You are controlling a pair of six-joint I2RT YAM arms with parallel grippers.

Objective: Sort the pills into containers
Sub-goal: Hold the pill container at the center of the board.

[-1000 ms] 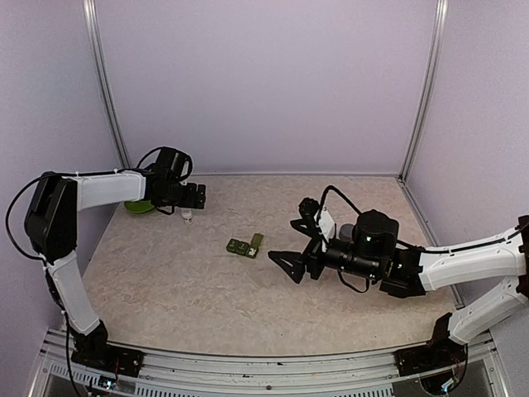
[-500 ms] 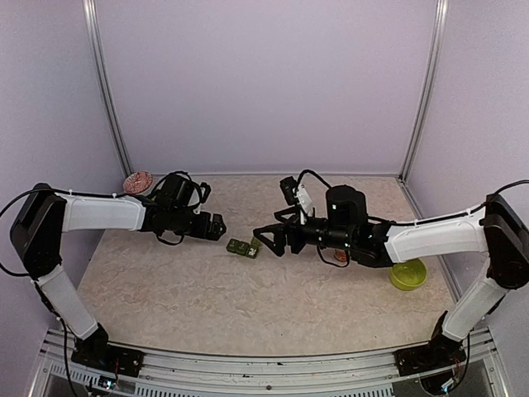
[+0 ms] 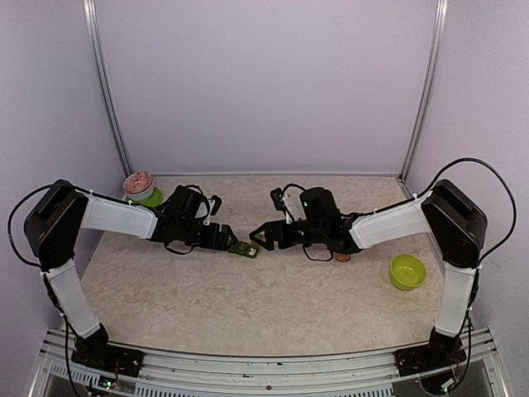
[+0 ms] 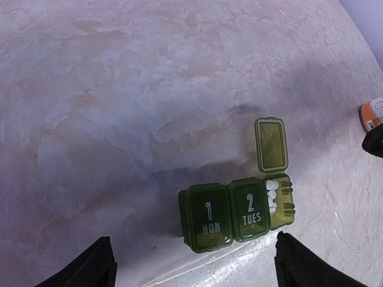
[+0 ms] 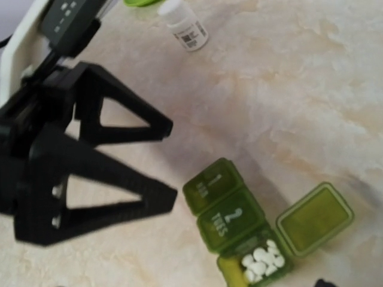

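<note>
The containers (image 4: 236,212) are a dark green strip in mid-table, also seen from above (image 3: 244,248). The lids marked 1 MON and 2 TUES are shut. The third lid (image 4: 271,143) stands open over white pills (image 4: 271,196). My left gripper (image 4: 193,237) is open, its fingertips (image 4: 96,263) wide on either side of the strip's near end. My right gripper (image 3: 261,237) faces it from the strip's other side, open and holding nothing. The right wrist view shows the containers (image 5: 233,218), the pills (image 5: 260,262) and the left gripper (image 5: 173,164) just beside the MON end.
A white pill bottle (image 5: 185,27) lies behind the left arm. An orange bottle (image 4: 371,115) lies under the right arm. A lime-green bowl (image 3: 407,271) sits at the right. A red-topped round thing (image 3: 138,182) rests at the back left.
Both arms have swung in from the sides toward mid-table. Their grippers now flank the containers, left from the left, right from the right.
</note>
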